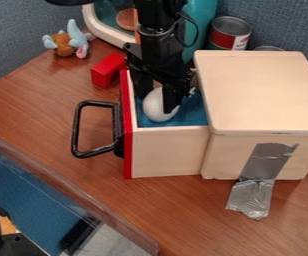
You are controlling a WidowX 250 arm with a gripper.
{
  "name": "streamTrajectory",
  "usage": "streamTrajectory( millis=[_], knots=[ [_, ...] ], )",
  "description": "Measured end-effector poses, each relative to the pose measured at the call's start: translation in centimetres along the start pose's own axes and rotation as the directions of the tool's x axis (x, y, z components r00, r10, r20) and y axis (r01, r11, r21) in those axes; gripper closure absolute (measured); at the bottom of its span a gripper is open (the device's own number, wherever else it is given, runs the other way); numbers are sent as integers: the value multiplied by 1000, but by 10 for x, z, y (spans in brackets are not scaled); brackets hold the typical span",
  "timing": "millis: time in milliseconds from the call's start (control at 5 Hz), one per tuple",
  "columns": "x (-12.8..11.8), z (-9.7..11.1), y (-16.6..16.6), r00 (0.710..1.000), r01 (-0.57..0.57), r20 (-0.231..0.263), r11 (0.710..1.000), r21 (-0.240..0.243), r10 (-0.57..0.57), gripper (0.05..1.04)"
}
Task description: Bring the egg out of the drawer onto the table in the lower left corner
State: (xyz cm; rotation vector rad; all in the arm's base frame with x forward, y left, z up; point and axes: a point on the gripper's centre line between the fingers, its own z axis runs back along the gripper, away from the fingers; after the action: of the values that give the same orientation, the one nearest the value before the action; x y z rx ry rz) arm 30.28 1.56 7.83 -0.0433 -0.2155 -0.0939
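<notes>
Egg (158,107), white, one: inside the open drawer (167,152), upright or nearly so. Gripper (157,100), black: down in the drawer, at the egg; whether it grips or is merely placed around it, cannot tell.
Step in hand, as judged: securing the egg. Handling: close gently and evenly about its middle, as a smooth round shell may slip; lift straight up, clear of the drawer's rim, before going sideways.
Obstacles: red front panel (126,135) and black handle (77,130), on the drawer's left, towards the table (43,140). Red block (107,71): just beyond the drawer's front.
</notes>
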Motion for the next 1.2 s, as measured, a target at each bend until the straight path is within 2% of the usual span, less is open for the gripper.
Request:
streamTrajectory(
  millis=[200, 400, 600, 800, 1200],
  knots=[
    [1, 3, 2, 1000, -17, 9, 1000, 5, 17, 679],
    [2, 16, -2, 999, -2, 51, 1000, -17, 3, 907],
    [3, 39, 0, 994, -7, 111, 998, -60, 14, 985],
    [1, 38, 2, 995, -22, 97, 999, -50, 26, 813],
    [-1, 17, 4, 999, -16, 47, 998, -59, 19, 216]
  ],
)
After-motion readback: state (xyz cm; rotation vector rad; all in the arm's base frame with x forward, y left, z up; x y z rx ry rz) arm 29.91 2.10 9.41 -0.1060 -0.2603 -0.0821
